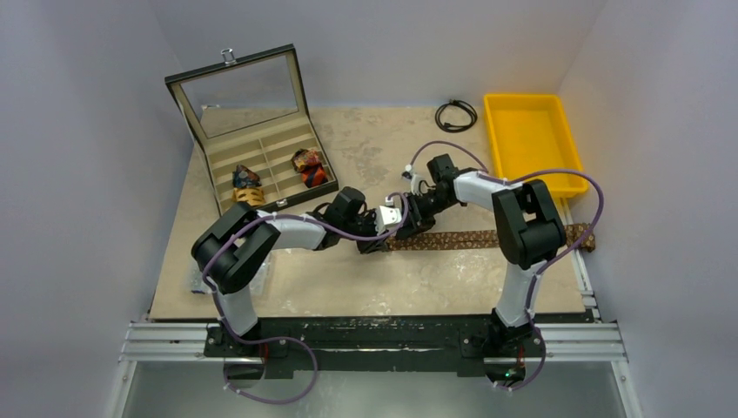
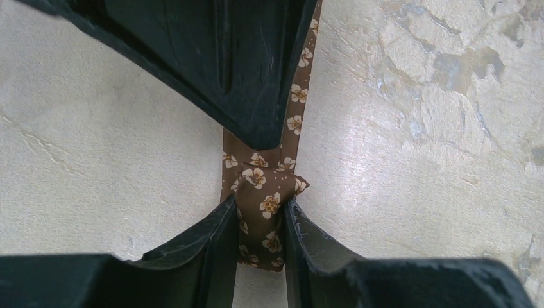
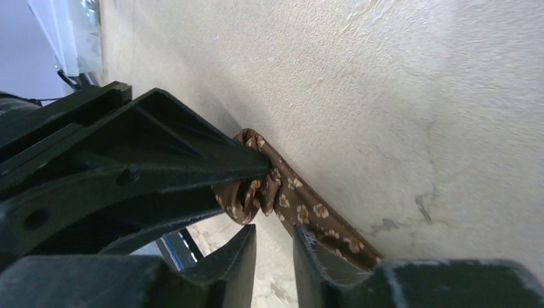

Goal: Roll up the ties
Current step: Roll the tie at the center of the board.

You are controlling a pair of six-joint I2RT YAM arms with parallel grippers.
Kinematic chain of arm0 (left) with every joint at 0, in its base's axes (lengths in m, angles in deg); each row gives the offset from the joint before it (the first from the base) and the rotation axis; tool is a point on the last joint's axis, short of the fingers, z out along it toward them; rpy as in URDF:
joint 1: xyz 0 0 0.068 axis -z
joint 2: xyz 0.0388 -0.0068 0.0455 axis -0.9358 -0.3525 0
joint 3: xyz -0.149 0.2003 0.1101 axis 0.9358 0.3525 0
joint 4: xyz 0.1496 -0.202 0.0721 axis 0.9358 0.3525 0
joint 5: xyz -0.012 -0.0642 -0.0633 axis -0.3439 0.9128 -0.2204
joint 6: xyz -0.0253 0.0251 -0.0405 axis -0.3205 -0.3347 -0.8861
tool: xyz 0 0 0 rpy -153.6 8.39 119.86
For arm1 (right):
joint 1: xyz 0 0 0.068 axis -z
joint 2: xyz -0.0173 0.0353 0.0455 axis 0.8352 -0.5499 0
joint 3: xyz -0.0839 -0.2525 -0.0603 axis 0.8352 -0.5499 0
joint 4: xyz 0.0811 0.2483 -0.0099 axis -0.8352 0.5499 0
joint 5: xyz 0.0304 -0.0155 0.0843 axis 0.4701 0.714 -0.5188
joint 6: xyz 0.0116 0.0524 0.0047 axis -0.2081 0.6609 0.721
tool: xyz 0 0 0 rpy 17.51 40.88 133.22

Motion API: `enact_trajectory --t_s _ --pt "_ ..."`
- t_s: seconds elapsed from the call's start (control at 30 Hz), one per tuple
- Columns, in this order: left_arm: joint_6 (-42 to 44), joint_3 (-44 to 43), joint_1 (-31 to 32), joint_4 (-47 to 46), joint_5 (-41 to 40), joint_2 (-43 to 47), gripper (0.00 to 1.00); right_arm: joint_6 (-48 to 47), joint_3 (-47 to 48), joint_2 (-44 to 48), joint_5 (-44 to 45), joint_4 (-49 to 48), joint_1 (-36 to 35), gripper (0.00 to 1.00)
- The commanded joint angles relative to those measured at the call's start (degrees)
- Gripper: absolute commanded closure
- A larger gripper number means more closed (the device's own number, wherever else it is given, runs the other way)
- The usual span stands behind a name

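Brown tie [image 2: 255, 176] (flower-printed), rolled end pinched in left hand [image 2: 259, 204]

Table [image 1: 348, 287]: beige, mottled top.
Centre to 3 o'clock: brown flowered tie [image 1: 452, 239], lying flat.
10 o'clock: open case [image 1: 261, 144].
1 o'clock: black cable [image 1: 456, 115].
2 o'clock: yellow tray [image 1: 526, 139].
8 o'clock: clear packet [image 1: 198, 280].

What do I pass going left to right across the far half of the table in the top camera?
First the blue-and-yellow rolled tie coil → red-orange-and-black rolled tie coil → thin black cable loop → yellow plastic tray. The long brown flowered tie spans several, so it is left out.
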Motion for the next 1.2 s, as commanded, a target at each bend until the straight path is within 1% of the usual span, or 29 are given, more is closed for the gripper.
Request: enact_trajectory --t_s 0.0,0.03,0.1,0.4,0.53,0.63,0.73,0.77,0.8,0.83,0.9,0.97,1.07,1.17 --pt "-0.7 -1.1 0.1 4.4 -1.6 0.3 0.72 -1.0 1.5 5.1 -3.6 1.7 1.0 0.66" --pt "-1.1 -1.3 0.2 4.6 -1.5 0.3 0.72 0.3 1.3 5.1 -4.8 0.7 0.9 0.63" --pt "-1.6 -1.6 0.2 4.7 -1.7 0.3 0.71 2.6 1.2 4.1 -6.1 -0.6 0.7 0.61" --pt "-2.8 -2.8 0.2 5.5 -1.8 -0.4 0.7 5.2 -0.2 0.8 -8.0 -4.2 -0.7 0.64" --pt "-3.0 -3.1 0.2 5.5 -1.7 -0.5 0.7 4.9 0.2 -0.6 -7.7 -4.8 -1.0 0.7" --pt "-3.0 -3.1 0.3 5.3 -1.6 -0.5 0.7 3.3 1.1 -2.4 -7.6 -3.2 -1.0 0.75" --pt "-3.0 -3.2 0.3 5.3 -1.4 -0.5 0.69 2.8 1.5 -2.7 -7.6 -2.6 -1.0 0.78" --pt "-3.0 -3.2 0.3 5.3 -1.2 -0.5 0.69 2.6 1.6 -2.8 -7.8 -2.5 -1.1 0.84" --pt "-3.0 -3.2 0.3 5.4 -1.2 -0.5 0.69 2.5 1.8 -2.9 -7.8 -2.4 -1.1 0.93" --pt "-3.0 -3.2 0.2 5.3 -1.2 -0.5 0.64 2.3 1.8 -2.9 -7.5 -2.5 -1.0 1.0" --pt "-2.8 -2.8 0.2 5.2 -0.9 0.2 0.51 1.7 1.7 -2.7 -6.8 -2.3 -0.9 1.0" --pt "-2.4 -1.1 0.1 3.2 -0.6 1.5 0.42 1.3 1.6 -2.6 -5.7 -2.4 -1.0 1.0" --pt "-0.1 2.3 -0.1 -1.5 -0.1 3.6 0.34 1.1 1.6 -2.5 -4.2 -2.3 -0.9 1.0" --pt "1.8 2.2 -0.1 -2.5 0.4 3.5 0.26 0.6 1.9 -2.4 -3.8 -1.8 -0.9 1.0"
